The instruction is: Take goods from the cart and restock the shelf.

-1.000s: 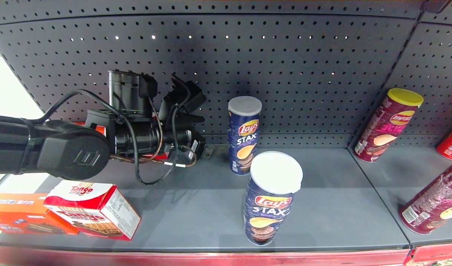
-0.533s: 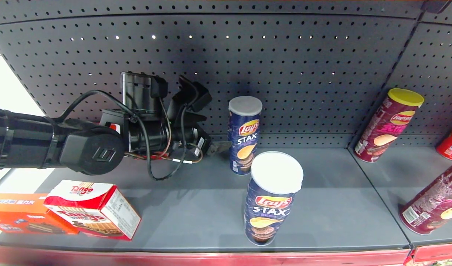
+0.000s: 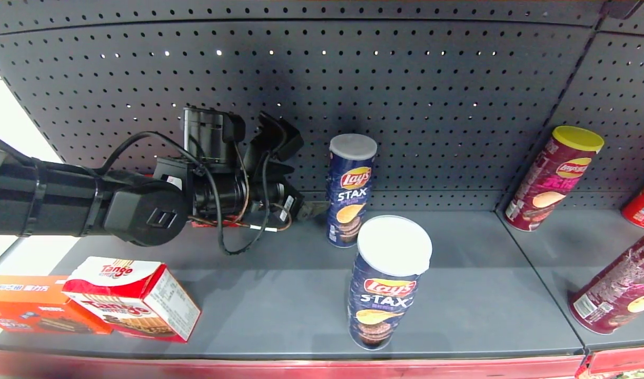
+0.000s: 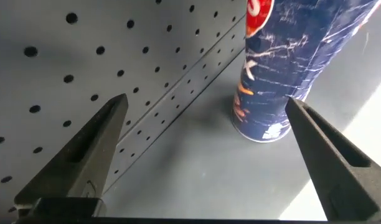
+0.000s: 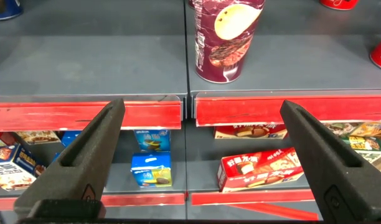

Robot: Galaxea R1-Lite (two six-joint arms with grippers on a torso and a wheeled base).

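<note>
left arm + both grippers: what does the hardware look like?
Left arm: black cylindrical links, a rounded joint housing with an embossed square mark, looping black cables, thin red and white wires, a boxy black module on the wrist. Left gripper and right gripper: dark grey wedge-shaped fingers.

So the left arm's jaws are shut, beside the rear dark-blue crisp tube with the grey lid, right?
No: the left wrist view shows the left arm's jaws wide open, not shut. They are indeed beside the rear dark-blue crisp tube with the grey lid.
</note>
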